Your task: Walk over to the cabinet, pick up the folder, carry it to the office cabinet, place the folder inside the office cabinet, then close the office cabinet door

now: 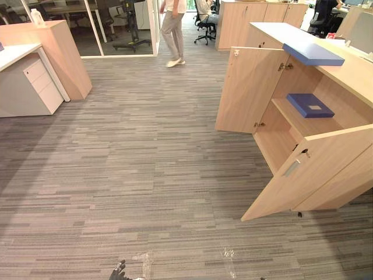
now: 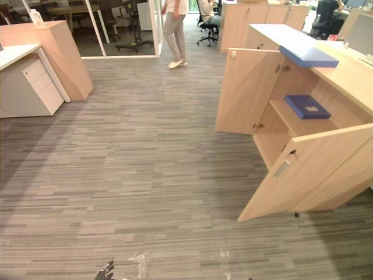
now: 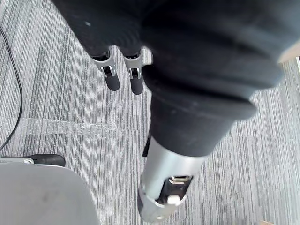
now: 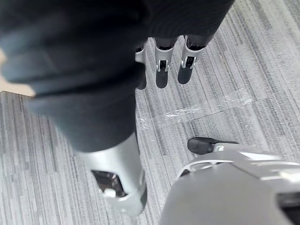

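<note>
**Open office cabinet with two blue folders; both hands bare over the carpet.**

Left eye view: the office cabinet [image 1: 349, 76] fills the right of the frame, its left door [image 1: 247, 90] and right door [image 1: 315, 169] both swung wide. One blue folder [image 1: 313, 53] lies on the cabinet's top at upper right. A second blue folder [image 1: 310, 105] lies flat on the inner shelf just below it. The left hand [image 1: 119, 272] shows at the bottom edge, well apart from both. Right eye view: a person [image 2: 173, 29] walks at top centre, and a drawer unit [image 2: 38, 84] stands at the left. Left wrist view: straight fingers [image 3: 111, 75] hang over grey carpet [image 3: 243, 154], holding nothing, above a strip of clear tape [image 3: 70, 126]. Right wrist view: the right hand [image 4: 161, 61] is likewise straight-fingered and empty.
</note>
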Motion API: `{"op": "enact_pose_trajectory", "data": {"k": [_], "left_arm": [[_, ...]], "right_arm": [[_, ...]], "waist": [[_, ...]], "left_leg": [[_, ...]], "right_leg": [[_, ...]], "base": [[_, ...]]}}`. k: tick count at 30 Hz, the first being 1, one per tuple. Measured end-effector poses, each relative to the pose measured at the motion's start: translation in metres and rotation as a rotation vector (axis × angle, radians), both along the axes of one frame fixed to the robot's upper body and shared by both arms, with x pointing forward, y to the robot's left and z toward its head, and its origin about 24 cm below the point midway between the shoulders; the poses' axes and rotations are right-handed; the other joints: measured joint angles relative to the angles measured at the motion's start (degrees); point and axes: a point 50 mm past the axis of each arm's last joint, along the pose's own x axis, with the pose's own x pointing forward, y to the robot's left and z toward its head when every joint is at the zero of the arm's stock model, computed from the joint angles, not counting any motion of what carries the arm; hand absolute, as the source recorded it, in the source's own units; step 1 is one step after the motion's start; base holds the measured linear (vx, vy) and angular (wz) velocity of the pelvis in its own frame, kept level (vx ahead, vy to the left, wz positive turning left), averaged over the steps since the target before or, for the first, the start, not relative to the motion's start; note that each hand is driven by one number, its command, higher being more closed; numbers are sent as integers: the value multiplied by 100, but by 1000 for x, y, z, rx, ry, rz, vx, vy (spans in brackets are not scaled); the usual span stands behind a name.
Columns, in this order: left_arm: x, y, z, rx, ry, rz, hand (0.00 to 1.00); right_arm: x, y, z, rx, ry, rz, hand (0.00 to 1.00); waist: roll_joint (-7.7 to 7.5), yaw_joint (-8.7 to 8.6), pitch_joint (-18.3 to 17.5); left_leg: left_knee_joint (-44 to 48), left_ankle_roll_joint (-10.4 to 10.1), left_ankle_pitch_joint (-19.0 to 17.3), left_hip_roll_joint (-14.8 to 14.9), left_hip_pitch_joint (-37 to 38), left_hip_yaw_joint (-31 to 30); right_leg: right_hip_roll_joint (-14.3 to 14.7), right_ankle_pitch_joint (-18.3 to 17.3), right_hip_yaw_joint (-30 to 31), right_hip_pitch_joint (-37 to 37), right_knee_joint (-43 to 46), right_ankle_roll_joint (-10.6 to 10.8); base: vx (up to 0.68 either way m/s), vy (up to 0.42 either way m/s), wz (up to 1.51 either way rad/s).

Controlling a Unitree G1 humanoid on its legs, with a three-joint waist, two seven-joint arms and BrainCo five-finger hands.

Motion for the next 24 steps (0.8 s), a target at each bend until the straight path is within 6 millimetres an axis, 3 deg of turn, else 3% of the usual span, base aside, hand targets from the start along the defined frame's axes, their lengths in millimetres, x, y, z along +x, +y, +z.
{"op": "enact_pose_trajectory", "data": {"k": [5,24], "left_arm": [[0,2,0,-76,-13,17,0],[-2,15,-8,-12,72,-49,0]], "right_arm": [[4,10,-2,26,-10,-1,0],[6,15,-2,37,-14,-3,0]], "waist": [[-78,-10,52],[-269,-27,208]], "left_leg": [[-34,-13,-9,4,29,11],[-87,-27,-20,21,147,24]], "right_leg": [[20,21,0,67,-115,36],[39,-17,-3,161,-156,80]], "base": [[6,1,0],[0,0,0]]}}
